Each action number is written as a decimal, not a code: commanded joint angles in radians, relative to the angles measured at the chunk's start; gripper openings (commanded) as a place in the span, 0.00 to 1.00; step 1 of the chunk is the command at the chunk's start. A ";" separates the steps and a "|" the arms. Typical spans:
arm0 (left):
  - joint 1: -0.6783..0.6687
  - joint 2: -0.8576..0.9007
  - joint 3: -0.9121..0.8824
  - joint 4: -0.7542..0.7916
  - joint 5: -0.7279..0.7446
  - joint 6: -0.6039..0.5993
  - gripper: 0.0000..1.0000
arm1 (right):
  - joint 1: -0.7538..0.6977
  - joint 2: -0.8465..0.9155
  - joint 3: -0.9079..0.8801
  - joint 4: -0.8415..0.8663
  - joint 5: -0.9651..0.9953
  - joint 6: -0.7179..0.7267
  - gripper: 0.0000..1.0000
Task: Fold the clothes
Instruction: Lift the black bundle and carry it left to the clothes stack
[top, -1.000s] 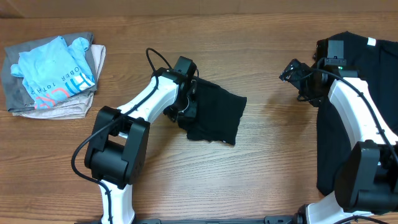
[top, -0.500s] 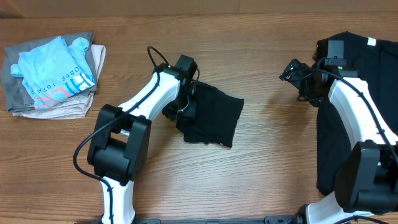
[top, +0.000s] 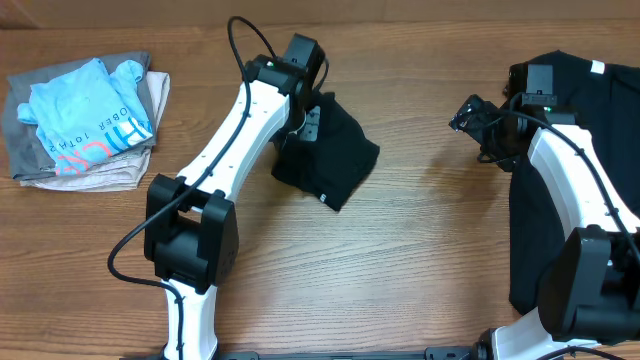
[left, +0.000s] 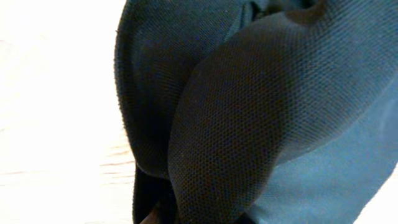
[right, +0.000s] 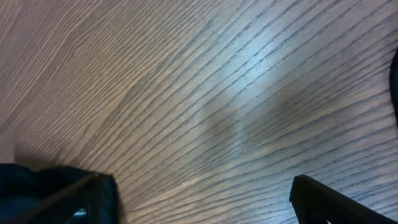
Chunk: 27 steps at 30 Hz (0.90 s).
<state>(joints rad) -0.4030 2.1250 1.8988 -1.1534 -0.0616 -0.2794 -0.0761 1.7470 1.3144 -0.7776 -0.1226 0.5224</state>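
Overhead looks straight down; wrist cameras press close to cloth (left: 249, 124), table (right: 186, 93)

Light-brown wood-grain table (top: 420, 260), evenly lit, soft glare patches.

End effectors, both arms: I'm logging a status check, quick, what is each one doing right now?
Left end effector: closed on the folded black garment.
Right end effector: open, holding nothing.
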 joint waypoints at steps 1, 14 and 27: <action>0.026 -0.003 0.036 -0.002 -0.046 -0.017 0.04 | -0.001 -0.003 0.000 0.005 0.010 -0.006 1.00; 0.199 -0.003 0.166 -0.032 -0.014 -0.043 0.04 | -0.001 -0.003 0.000 0.005 0.010 -0.006 1.00; 0.393 -0.003 0.433 -0.039 0.107 -0.127 0.04 | -0.001 -0.003 0.001 0.005 0.010 -0.006 1.00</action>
<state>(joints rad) -0.0566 2.1292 2.2360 -1.2083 0.0154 -0.3679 -0.0761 1.7470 1.3144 -0.7773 -0.1226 0.5228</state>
